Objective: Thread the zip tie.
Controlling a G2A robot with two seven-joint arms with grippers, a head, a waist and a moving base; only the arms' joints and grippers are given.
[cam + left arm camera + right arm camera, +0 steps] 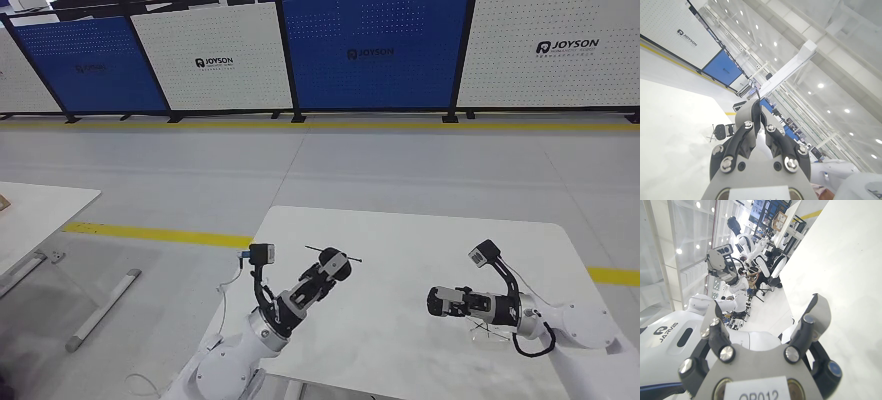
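Note:
The zip tie [312,249] is a thin black strip held level above the white table [420,235], near its left part. My left gripper [336,266] is shut on it, raised off the table. In the left wrist view the pads [756,113] press together and the zip tie's tip [758,94] sticks out past them. My right gripper [432,301] hovers well above the table's right part, pointing toward the left one, a clear gap apart. In the right wrist view my right gripper [766,306] stands open with nothing between its fingers, and the left gripper [717,263] shows farther off.
A thin black wire-like thing [486,331] lies on the table beside the right arm. The table's near-left edge [232,300] runs under the left arm. Grey floor with a yellow line [150,234] lies beyond the table.

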